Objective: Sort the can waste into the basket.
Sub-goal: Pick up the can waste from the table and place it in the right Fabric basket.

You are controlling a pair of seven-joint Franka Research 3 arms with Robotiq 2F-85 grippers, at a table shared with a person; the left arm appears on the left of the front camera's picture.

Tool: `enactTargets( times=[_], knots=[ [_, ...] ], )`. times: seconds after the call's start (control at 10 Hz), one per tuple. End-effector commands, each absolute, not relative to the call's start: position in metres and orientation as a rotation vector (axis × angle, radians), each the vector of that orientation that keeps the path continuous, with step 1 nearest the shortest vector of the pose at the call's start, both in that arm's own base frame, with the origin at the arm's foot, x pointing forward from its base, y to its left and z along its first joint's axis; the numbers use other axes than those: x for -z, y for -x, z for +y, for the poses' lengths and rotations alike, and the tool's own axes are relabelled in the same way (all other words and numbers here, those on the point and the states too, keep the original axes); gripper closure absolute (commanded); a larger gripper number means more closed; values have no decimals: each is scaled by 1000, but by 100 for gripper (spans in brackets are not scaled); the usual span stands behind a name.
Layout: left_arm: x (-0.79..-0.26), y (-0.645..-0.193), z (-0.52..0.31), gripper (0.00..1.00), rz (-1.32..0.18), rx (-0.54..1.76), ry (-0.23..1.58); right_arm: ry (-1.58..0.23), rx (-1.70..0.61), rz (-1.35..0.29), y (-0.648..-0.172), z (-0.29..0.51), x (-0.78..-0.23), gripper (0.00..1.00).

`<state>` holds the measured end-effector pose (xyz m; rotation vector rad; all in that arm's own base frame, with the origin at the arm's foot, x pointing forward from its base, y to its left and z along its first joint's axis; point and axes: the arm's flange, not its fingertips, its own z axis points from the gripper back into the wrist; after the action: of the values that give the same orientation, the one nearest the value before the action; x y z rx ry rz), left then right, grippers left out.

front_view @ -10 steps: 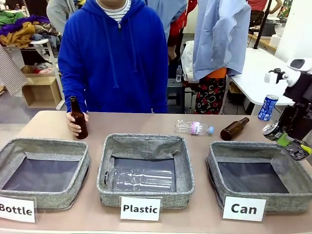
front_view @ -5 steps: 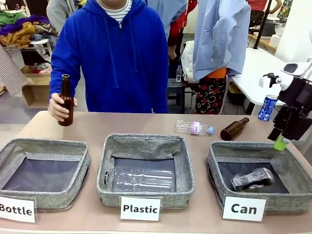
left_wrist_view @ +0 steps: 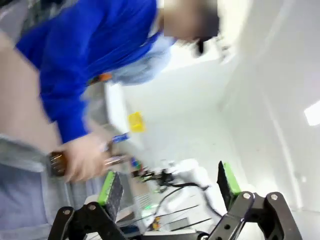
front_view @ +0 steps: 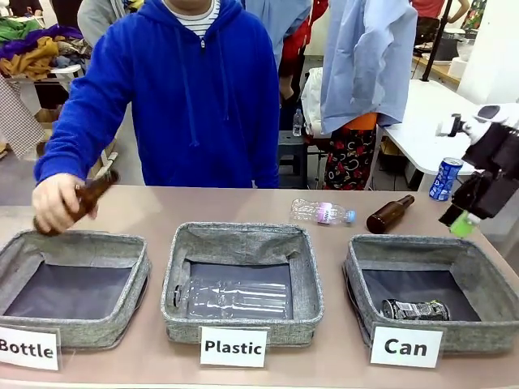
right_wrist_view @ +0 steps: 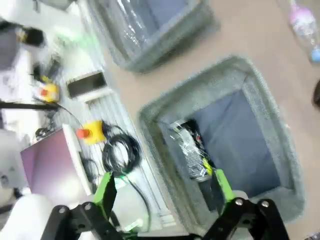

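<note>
At lower right the black can (front_view: 415,309) lies on its side inside the "Can" basket (front_view: 354,279), the right pincer (front_view: 458,220) hovering above it wide open and empty, while the upright blue-and-white can (front_view: 444,179) at right looks light, thin-walled and slippery, best pinched gently across its middle.

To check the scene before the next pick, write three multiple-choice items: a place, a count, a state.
1. The black can lies: A. in the Can basket; B. in the Plastic basket; C. in the Bottle basket.
2. Brown bottles in the front view: A. one; B. two; C. four.
3. The blue-and-white can: A. lies flat; B. is held; C. stands upright.
Key: 1 A, it rests on that basket's dark lining; 2 B, a held bottle in the person's hand, a lying bottle on the table; 3 C, upright on the brown table.
</note>
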<state>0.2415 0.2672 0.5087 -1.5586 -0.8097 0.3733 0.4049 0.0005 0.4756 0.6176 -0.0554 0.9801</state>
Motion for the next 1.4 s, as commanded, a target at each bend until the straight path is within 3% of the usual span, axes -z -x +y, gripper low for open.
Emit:
enactTargets(
  times=[0.0,0.2,0.3,0.5,0.6,0.7,1.3],
  knots=[
    [-539,-221,311,0,-854,-405,1716,-992,-707,-183,-412,-12,-493,0],
    [-551,-209,343,0,-908,-403,1788,-1429,-388,-301,-420,-27,-497,0],
    [-551,-209,351,0,-933,-414,1793,-1553,-87,-372,-428,-39,-493,0],
    [-546,-206,352,0,-931,-432,1801,-1742,74,-357,-430,-63,-484,0],
    [-547,-209,349,0,-924,-419,1802,-1735,132,-393,-434,-69,-478,0],
    [-546,-211,345,0,-918,-420,1795,-1434,-365,-180,-426,-61,-480,0],
    [-540,-216,327,0,-856,-405,1787,-1434,-365,-180,-426,-61,-480,0]
  ],
)
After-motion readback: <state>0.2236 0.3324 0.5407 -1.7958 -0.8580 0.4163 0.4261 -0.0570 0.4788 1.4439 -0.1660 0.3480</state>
